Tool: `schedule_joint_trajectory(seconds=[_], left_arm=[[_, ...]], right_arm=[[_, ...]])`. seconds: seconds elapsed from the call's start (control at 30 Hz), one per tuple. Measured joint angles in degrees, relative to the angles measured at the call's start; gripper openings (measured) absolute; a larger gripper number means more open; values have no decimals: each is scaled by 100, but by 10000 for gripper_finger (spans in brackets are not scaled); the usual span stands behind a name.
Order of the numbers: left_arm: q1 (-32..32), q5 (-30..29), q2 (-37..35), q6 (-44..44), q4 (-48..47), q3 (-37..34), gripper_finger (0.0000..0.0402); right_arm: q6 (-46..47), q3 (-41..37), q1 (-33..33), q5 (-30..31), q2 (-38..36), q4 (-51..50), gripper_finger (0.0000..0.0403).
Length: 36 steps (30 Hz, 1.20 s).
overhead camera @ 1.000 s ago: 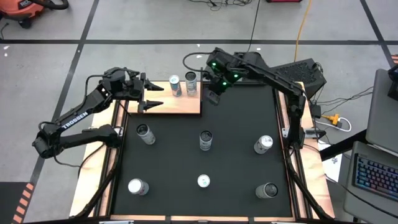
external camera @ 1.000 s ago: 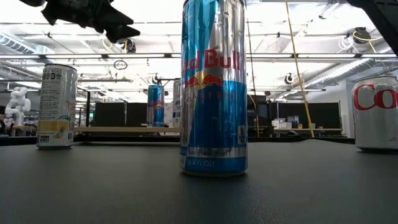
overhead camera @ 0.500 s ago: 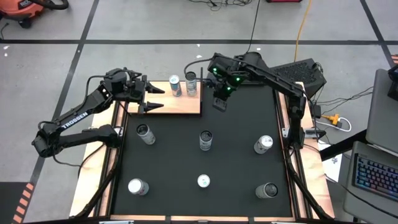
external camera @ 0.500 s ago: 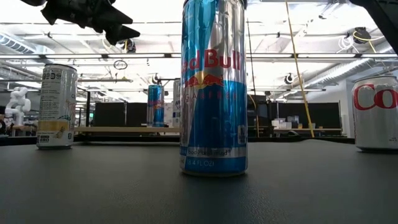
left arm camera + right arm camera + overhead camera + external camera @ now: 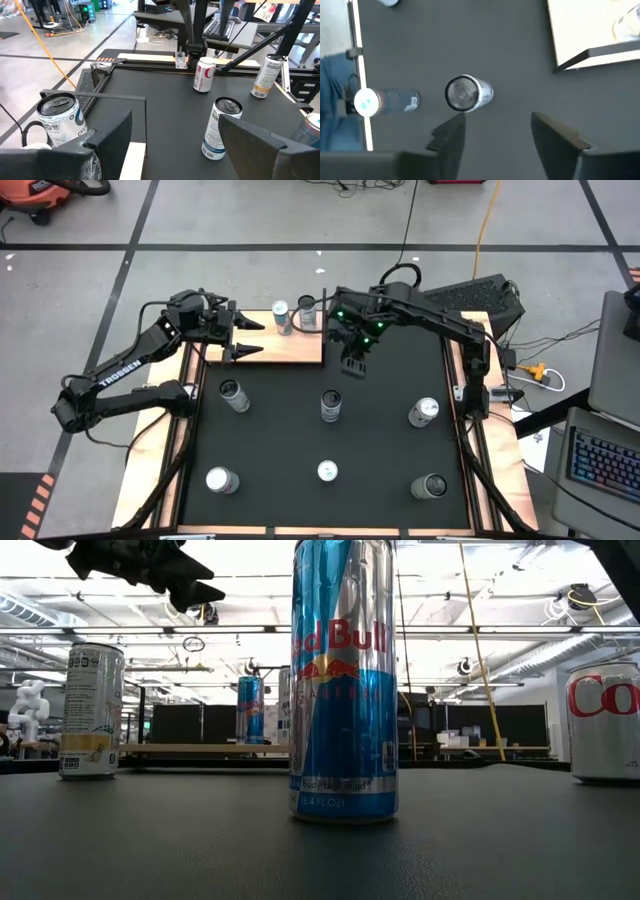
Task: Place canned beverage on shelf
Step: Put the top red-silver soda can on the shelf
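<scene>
Black mat point(image 5: 380, 430) on desk: six loose cans; shelf point(image 5: 290, 345) w/ two cans betw. grippers. Right gripper point(image 5: 354, 366) jaws parted, empty, above centre can point(image 5: 331, 405); left gripper point(image 5: 243, 340) jaws wide, empty.

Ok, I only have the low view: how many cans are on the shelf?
Observer: Two. One can and a second can stand side by side at the far edge of the shelf.
Operator: And where is the right gripper?
Observer: The right gripper is over the mat, just right of the shelf, with its fingers apart and nothing between them.
Operator: And the left one?
Observer: The left gripper is over the shelf's left end, open and empty.
</scene>
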Motion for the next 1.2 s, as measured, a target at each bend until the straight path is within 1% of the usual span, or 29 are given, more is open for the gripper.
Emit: schedule_joint_trajectory(seconds=[0.07,0.17,0.27,0.37,0.57,0.67,0.8,1.0,1.2], left_arm=[[0,0,0,2,0,0,299],[0,0,0,2,0,0,299],[0,0,0,4,0,0,299],[0,-1,0,5,0,-1,299],[0,0,0,4,1,0,299],[0,0,0,4,0,0,299],[0,-14,0,4,0,0,299],[0,-20,0,2,0,0,299],[0,-20,0,2,0,0,299]], right_arm=[[273,0,50,1,0,112,235],[526,0,96,-6,0,475,250],[642,0,114,-2,0,828,256],[834,0,114,-2,0,919,255],[835,0,114,7,0,799,255],[802,0,150,7,0,578,254],[402,0,292,4,0,279,254],[573,0,502,2,0,507,254],[114,0,536,4,0,520,254]])
